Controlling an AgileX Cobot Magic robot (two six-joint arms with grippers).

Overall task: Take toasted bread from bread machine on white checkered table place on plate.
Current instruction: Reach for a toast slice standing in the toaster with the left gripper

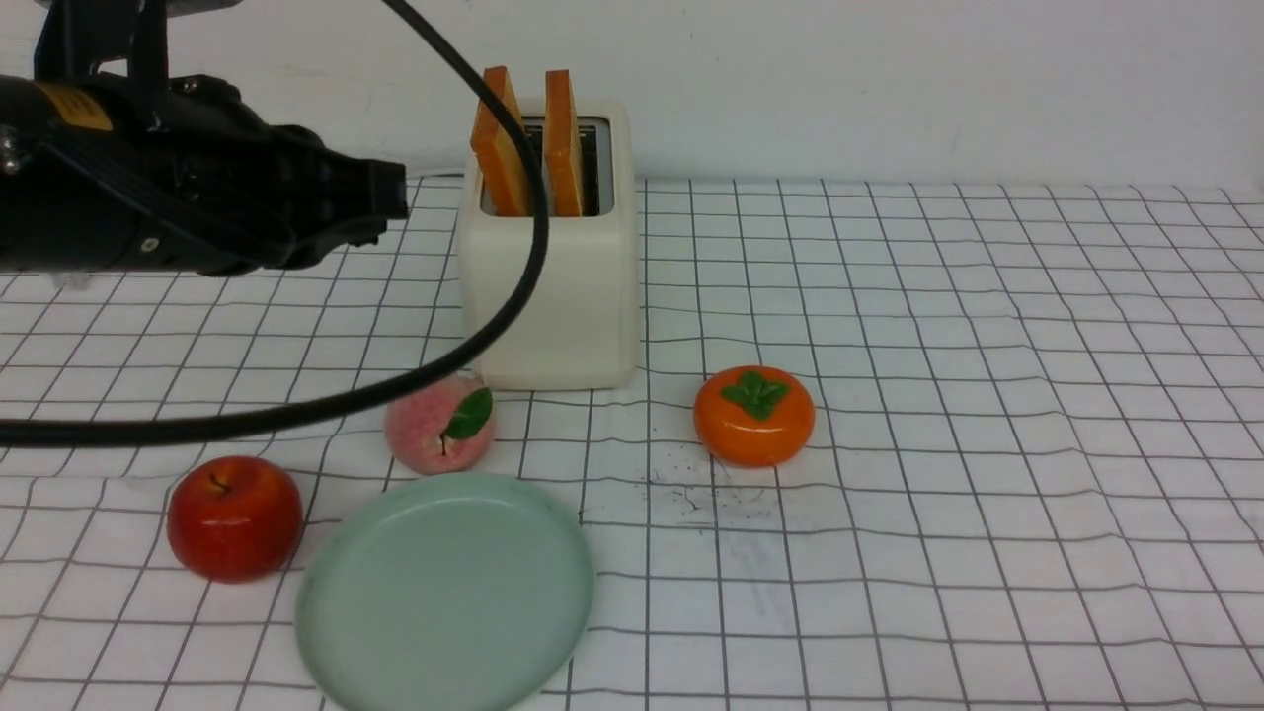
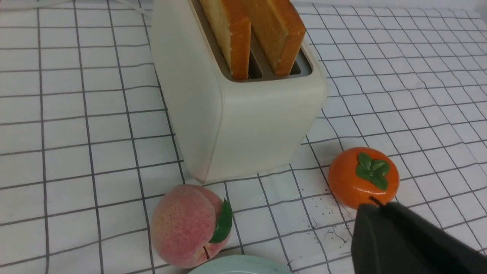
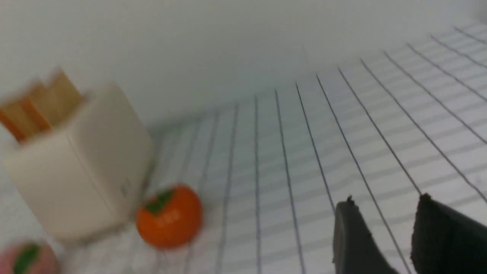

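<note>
Two slices of toasted bread (image 1: 504, 143) (image 1: 565, 143) stand upright in the slots of the cream bread machine (image 1: 548, 286) at the back of the white checkered table (image 1: 987, 395). The mint-green plate (image 1: 444, 592) lies empty at the front, left of centre. My left gripper (image 1: 393, 202) hovers left of the bread machine, near its top. In the left wrist view its fingers (image 2: 374, 205) are pressed together and hold nothing; the toast (image 2: 232, 34) and bread machine (image 2: 247, 125) lie ahead. My right gripper (image 3: 384, 199) is open and empty above the cloth, out of the front view.
A red apple (image 1: 234, 516) sits left of the plate and a pink peach (image 1: 439, 423) between plate and bread machine. An orange persimmon (image 1: 753, 415) sits front right of the bread machine. A black cable (image 1: 474, 336) loops in front of the bread machine.
</note>
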